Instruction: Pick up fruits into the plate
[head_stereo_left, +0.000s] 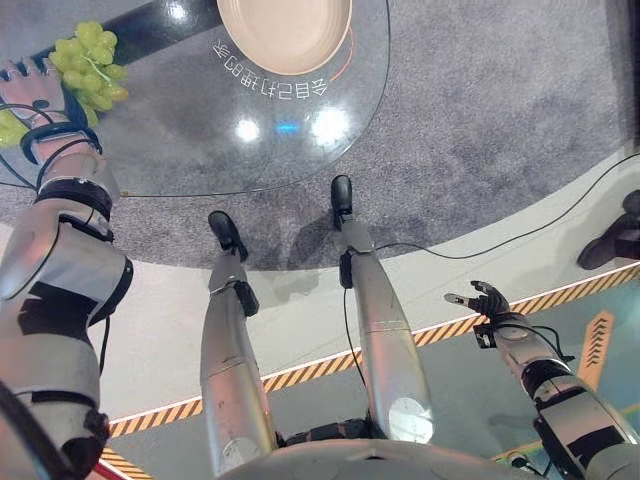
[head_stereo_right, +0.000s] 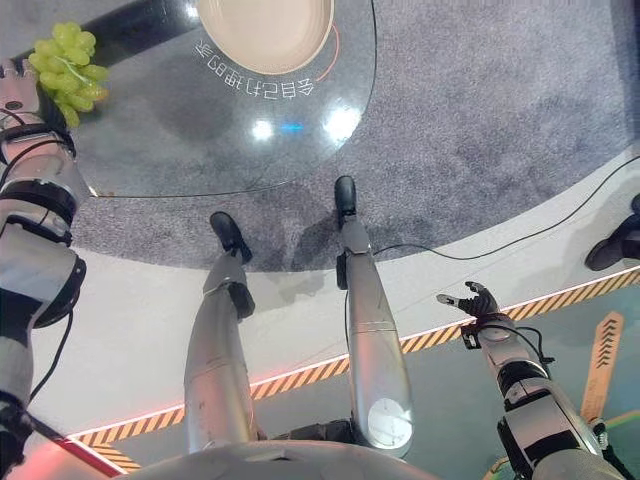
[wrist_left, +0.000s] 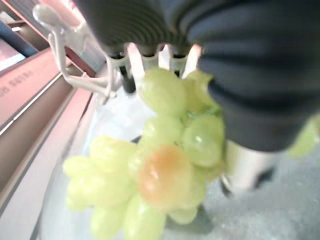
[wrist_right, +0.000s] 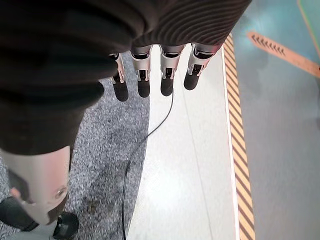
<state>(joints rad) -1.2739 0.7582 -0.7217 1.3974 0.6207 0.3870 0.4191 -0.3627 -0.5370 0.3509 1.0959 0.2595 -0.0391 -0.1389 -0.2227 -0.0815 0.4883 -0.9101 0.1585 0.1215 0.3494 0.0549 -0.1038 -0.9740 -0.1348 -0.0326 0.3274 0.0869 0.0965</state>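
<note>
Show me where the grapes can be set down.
The plate is bare inside, so its whole bowl is free. Bare glass table lies between the plate and the grapes. It is crowded at the table's left edge, where the left robot hand holds the bunch.

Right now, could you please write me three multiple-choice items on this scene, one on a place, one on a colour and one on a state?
1. Where are the grapes?
A. In the left hand, over the glass table's edge
B. On the plate
C. On the floor by the right hand

2. What colour are the grapes?
A. Purple
B. Light green
C. Red

3. How is the right hand?
A. Shut on a fruit
B. Pressing on the table
C. Open, holding nothing, low at the robot's side over the floor

Answers:
1 A: the eye views show the bunch at the left hand, apart from the plate.
2 B: the left wrist view shows pale green berries.
3 C: the right wrist view shows straight fingers with only floor beyond them.
</note>
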